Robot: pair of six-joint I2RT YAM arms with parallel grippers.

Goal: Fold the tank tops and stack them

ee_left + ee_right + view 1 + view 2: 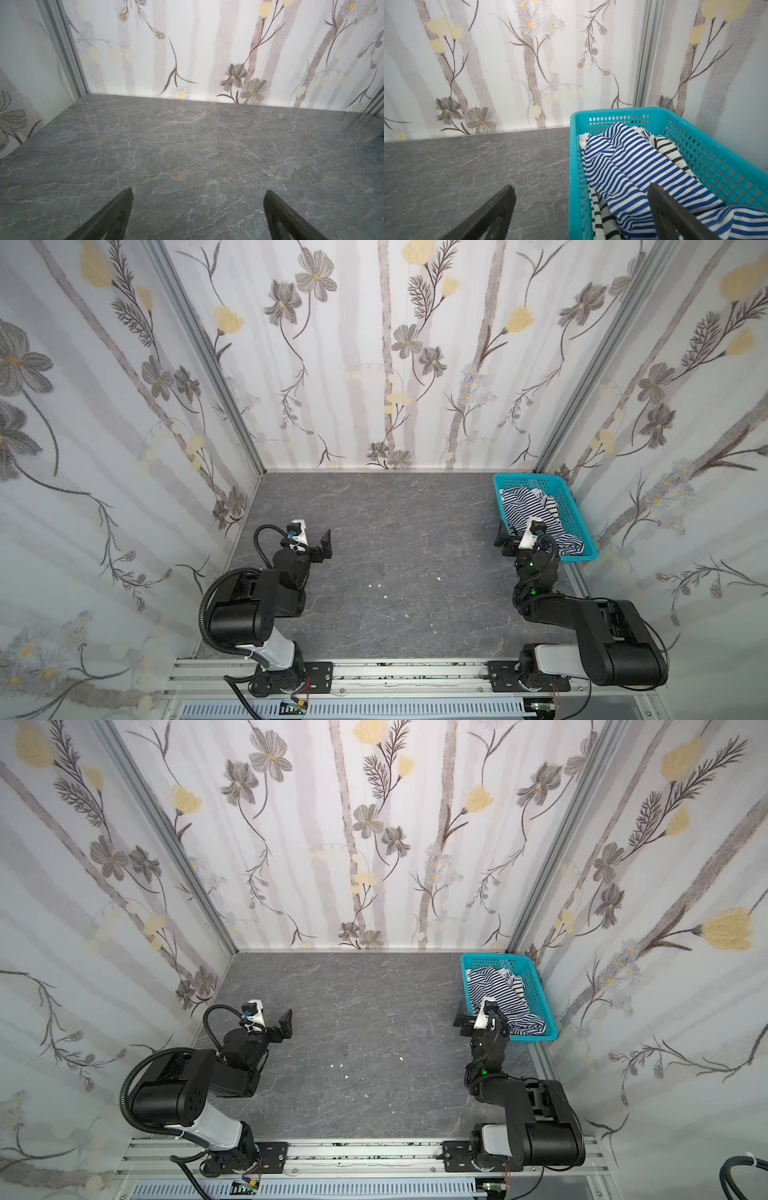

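Jaws spread, nothing held: left gripper [198, 191], right gripper [581, 187]. The tank tops [528, 506] lie tangled in the basket [523, 477], right of top view. One pull may drag both out.

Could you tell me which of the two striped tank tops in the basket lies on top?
The top with dense blue-and-white stripes; the white top with sparse black stripes only peeks out from beneath it.
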